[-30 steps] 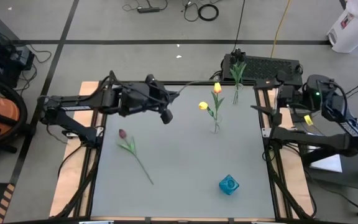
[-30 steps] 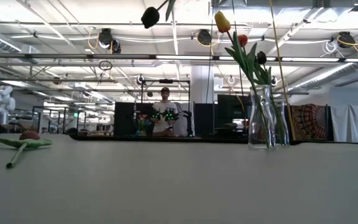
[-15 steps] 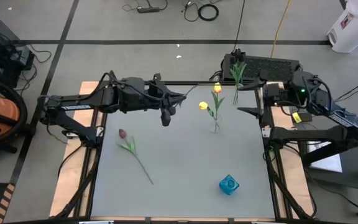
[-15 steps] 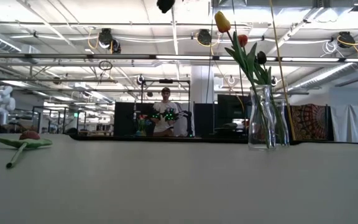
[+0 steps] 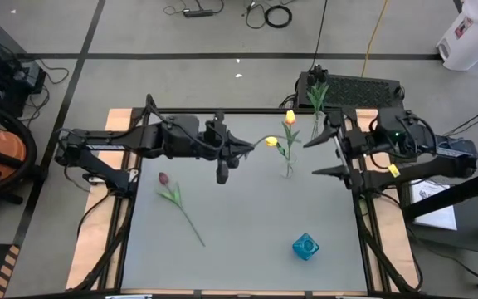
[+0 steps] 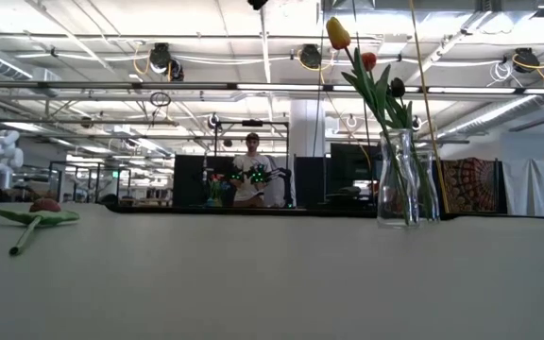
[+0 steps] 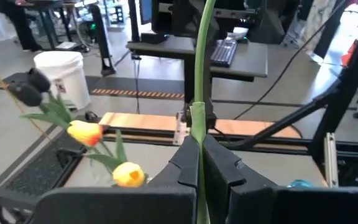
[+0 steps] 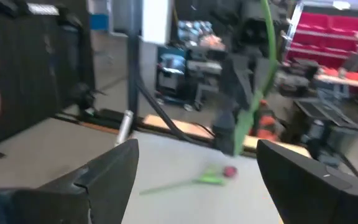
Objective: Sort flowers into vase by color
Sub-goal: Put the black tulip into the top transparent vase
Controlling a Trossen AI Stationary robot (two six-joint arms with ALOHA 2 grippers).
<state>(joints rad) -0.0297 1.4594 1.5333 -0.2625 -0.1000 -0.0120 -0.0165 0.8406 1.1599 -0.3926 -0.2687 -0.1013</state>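
Note:
My left gripper (image 5: 241,149) is high over the table's middle, just left of the vase, shut on a dark tulip. Its bud (image 5: 221,172) lies below the gripper and shows at the low view's top edge as a dark bud (image 6: 258,3). A glass vase (image 5: 288,170) holds yellow tulips (image 5: 290,117); in the low view the vase (image 6: 399,179) also shows a red and a dark head. A red tulip (image 5: 173,195) lies flat on the table at the left. My right gripper (image 5: 314,158) is open and empty, right of the vase. My left gripper pinches the dark tulip's green stem (image 7: 199,115) between its two fingers, which come nearly level from the table's left. The stem runs on past the fingertips toward the vase. The whole flower is lifted clear of the table.
A second vase (image 5: 314,124) with green stems stands at the far edge behind the first. A small blue object (image 5: 305,246) sits near the front right. A person stands in the room beyond the table (image 6: 250,170). Bare tabletop lies between the red tulip and the vase.
My left gripper has moved toward the table's right, nearer the vase, and tipped up toward level; the dark bud has risen almost out of the low view. My right gripper has swung in from the far right toward the vase, still open.

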